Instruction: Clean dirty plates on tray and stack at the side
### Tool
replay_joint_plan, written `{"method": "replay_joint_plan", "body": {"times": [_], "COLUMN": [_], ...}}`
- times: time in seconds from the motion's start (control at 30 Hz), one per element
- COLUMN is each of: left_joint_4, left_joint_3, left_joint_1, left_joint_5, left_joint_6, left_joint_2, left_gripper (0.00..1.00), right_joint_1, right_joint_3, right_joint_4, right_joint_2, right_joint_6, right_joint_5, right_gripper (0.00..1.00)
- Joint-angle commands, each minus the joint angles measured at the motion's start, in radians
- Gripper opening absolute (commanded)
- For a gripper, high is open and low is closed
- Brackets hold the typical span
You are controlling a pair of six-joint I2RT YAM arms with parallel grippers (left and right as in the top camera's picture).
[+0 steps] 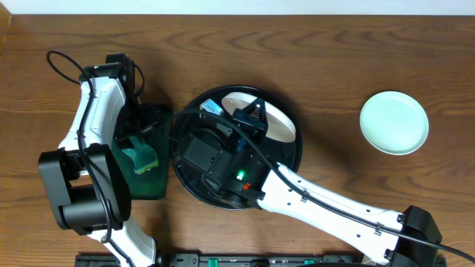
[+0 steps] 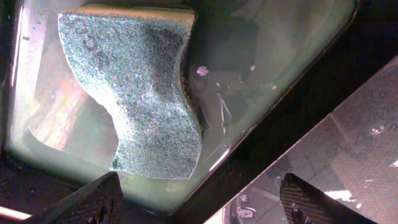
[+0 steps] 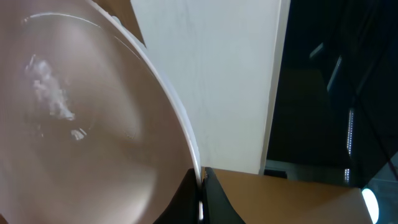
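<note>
Right wrist, right tool [image 3: 200,186] clamped on tilted plate [image 3: 93,124] rim, left tool [image 2: 199,202] apart above sponge [image 2: 137,93].

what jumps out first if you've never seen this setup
The right end effector pinches the rim of a tilted white plate over the round black tray mid-table. At left, the open left end effector hovers above a teal sponge in a green tray; a second plate sits alone at right.
</note>
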Motion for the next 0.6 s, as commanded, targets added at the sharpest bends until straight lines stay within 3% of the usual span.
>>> {"method": "replay_joint_plan", "body": {"times": [0.0,0.3,0.57], "left_joint_4": [-0.003,-0.008,-0.023], "left_joint_3": [-0.008,-0.008,-0.008], "left_joint_1": [0.000,0.000,0.000], "left_joint_5": [-0.005,-0.005,-0.005], "left_joint_6": [0.006,0.006,0.010], "left_joint_2": [-0.001,-0.001,-0.001], "left_gripper": [0.82,0.82,0.82], "right_joint_1": [0.013,0.027,0.037], "right_joint_3": [0.024,0.024,0.024], "right_joint_4": [0.002,0.024,-0.058], "right_joint_2": [-0.027,-0.026,-0.025], "right_joint_6": [-0.002,0.034,0.169], "right_joint_5": [0.045,-0.010,-0.097], "right_gripper": [0.01,0.01,0.01]}}
